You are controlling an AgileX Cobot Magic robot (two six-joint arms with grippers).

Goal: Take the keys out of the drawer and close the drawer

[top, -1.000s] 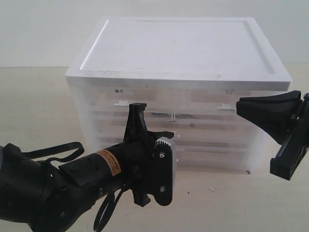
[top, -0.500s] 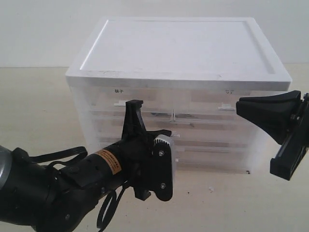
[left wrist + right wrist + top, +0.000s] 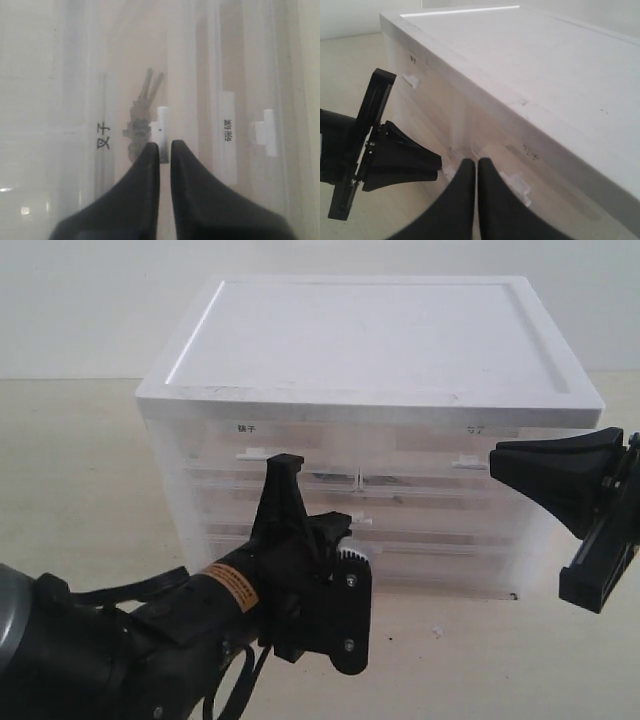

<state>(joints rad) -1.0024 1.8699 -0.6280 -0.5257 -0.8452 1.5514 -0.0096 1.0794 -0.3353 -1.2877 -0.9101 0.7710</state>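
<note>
The tab handle (image 3: 162, 122) of the drawer (image 3: 450, 520) is being pinched by the left gripper (image 3: 165, 146). Its fingers are clenched on the tab's end, evidently so that the closed drawer can be pulled outward. The keys (image 3: 141, 125) are being seen only dimly through the translucent front, lying inside just behind the tab handle, out of reach until the drawer is opened. The right gripper (image 3: 476, 164) is being held clenched on nothing, well apart from the tab handle and off to its side, probably so that the pull is not obstructed and the keys can be taken afterwards.
</note>
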